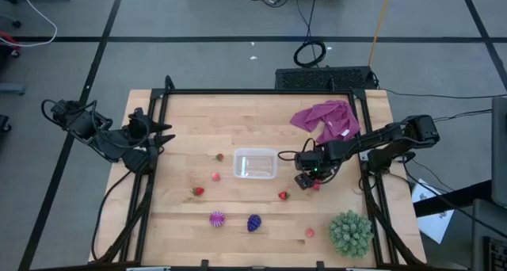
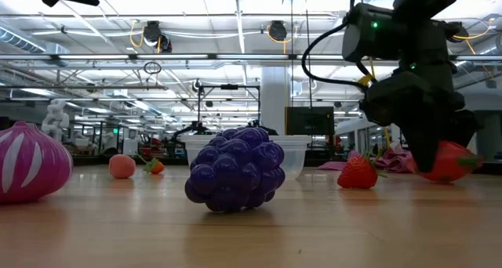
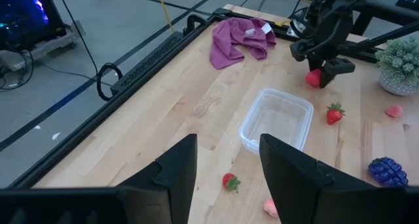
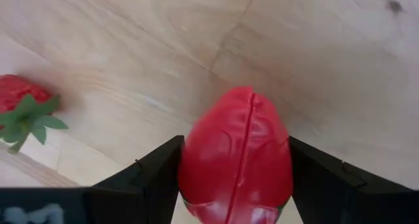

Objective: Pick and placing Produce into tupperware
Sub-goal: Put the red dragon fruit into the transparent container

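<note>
At the far left of the pale wooden table (image 1: pixel 261 215) our left gripper (image 1: pixel 162 136) waits by the edge, its two dark fingers (image 3: pixel 175 171) spread apart with nothing between them.

Moving rightward across the boards, we see a small red strawberry-like toy (image 1: pixel 197 192), a pinkish bit (image 1: pixel 215 176) and another small red piece (image 1: pixel 219 157), then near the front edge a striped magenta spiky fruit (image 1: pixel 216 219) and a dark purple bumpy fruit (image 1: pixel 253 223).

The clear plastic rectangular tupperware (image 1: pixel 255 163) with rounded corners sits near the table's middle, and we see nothing inside it. Just past it lies a red strawberry with green leaves (image 1: pixel 283 196).

Our right gripper (image 1: pixel 309 181) is down at the table just right of the box, its fingers (image 4: pixel 154 175) closed against both sides of a smooth red egg-shaped toy fruit (image 4: pixel 236 155).

Further right lie a pink bit (image 1: pixel 310 232), a big green spiky ball (image 1: pixel 350 231) and, toward the back, a crumpled purple-magenta cloth (image 1: pixel 325 119).
</note>
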Robot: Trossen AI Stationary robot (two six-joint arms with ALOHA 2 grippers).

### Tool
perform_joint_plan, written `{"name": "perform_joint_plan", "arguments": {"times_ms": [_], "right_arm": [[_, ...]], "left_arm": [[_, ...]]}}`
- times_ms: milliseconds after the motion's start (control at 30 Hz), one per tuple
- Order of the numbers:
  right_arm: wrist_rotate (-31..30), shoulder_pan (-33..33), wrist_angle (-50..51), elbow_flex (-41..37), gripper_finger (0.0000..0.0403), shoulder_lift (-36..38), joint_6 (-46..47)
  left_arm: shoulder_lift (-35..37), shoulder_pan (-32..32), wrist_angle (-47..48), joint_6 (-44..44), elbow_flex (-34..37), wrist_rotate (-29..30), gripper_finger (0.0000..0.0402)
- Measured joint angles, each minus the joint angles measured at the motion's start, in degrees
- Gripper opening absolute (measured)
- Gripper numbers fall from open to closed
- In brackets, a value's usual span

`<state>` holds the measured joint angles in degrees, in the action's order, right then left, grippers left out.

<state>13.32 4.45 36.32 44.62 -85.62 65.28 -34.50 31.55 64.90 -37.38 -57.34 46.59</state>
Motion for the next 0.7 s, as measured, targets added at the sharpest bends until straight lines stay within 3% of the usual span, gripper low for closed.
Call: {"name": "perform_joint_plan", "arguments": {"times_ms": [700], "right_arm": [[1.97, -1.21, -7.36, 1.91, 0.0235, 0.09, -3.76]], "left_arm": [[0.0, -0.02, 0.0, -0.25, 0.0, 0.0, 0.017]]}}
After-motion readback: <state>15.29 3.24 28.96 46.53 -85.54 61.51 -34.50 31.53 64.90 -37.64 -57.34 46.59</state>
